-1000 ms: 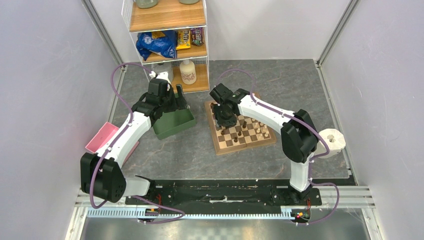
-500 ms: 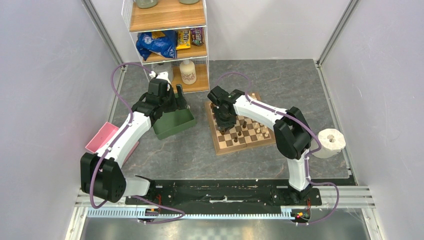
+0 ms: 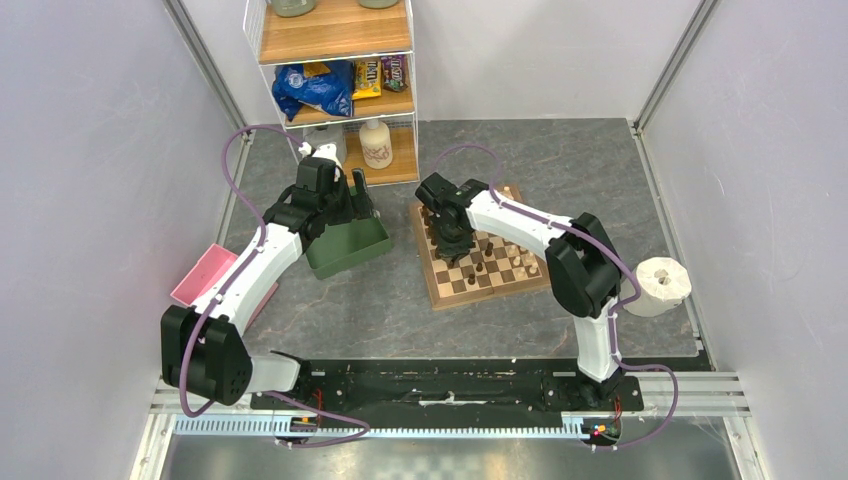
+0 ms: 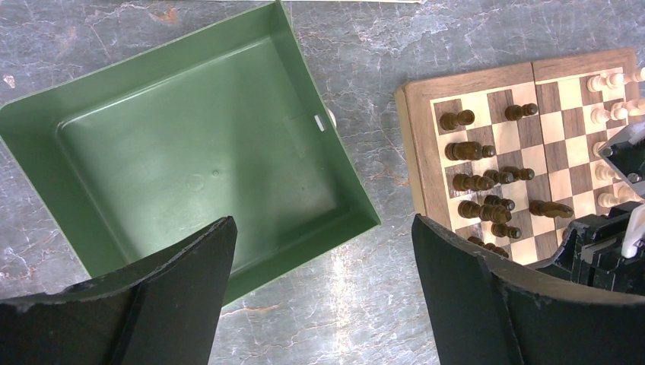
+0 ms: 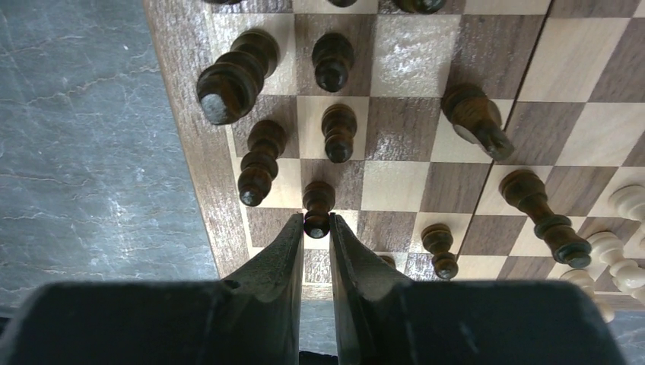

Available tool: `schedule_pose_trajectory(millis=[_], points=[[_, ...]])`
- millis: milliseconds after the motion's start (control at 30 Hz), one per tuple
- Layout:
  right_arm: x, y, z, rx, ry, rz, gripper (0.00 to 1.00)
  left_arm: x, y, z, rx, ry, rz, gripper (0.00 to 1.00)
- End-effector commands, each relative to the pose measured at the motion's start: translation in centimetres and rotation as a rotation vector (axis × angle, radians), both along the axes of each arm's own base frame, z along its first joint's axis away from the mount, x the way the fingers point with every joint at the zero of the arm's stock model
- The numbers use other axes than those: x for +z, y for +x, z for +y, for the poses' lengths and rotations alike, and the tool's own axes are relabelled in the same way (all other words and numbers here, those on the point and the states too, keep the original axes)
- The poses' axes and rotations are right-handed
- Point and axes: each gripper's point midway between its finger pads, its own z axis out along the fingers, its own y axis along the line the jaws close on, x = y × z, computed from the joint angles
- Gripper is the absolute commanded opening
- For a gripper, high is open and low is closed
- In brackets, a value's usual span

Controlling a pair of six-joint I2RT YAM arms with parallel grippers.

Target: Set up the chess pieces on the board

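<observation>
The board (image 3: 490,291) lies right of centre on the grey table. Dark chess pieces (image 5: 258,161) crowd its left part, all standing. Pale chess pieces (image 5: 611,250) stand at the right edge. My right gripper (image 5: 316,220) hangs over the board's near left corner, shut on the head of a small dark pawn (image 5: 318,198) that stands on a square. From above, the right gripper (image 3: 452,245) hides that pawn. My left gripper (image 4: 321,228) is wide open and holds nothing. It hovers over the green tray (image 4: 190,152).
The green tray (image 3: 345,247) sits left of the board with nothing in it. A wire shelf (image 3: 335,95) with snack bags and a bottle (image 3: 376,143) stands at the back. A pink object (image 3: 203,275) lies far left. A white roll (image 3: 663,283) stands far right.
My right gripper's jaws have drawn together onto the dark pawn, and the right arm has shifted slightly left. The left arm has not moved.
</observation>
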Motion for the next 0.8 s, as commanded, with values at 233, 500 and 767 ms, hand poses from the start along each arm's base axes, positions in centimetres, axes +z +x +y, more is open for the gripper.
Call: schedule_pose_trajectory(millis=[233, 500, 767], points=[[1.9, 1.9, -2.8, -0.055, -0.011, -0.066, 0.32, 1.0, 0.7, -0.1, 0.020, -0.035, -0.037, 0.92], [4.5, 2.4, -1.2, -0.032, 0.085, -0.101, 0.46, 1.0, 0.6, 0.0, 0.022, -0.030, -0.039, 0.92], [7.1, 2.7, 1.1, 0.011, 0.171, -0.140, 0.46, 0.9, 0.6, -0.1, 0.022, -0.033, -0.037, 0.92]])
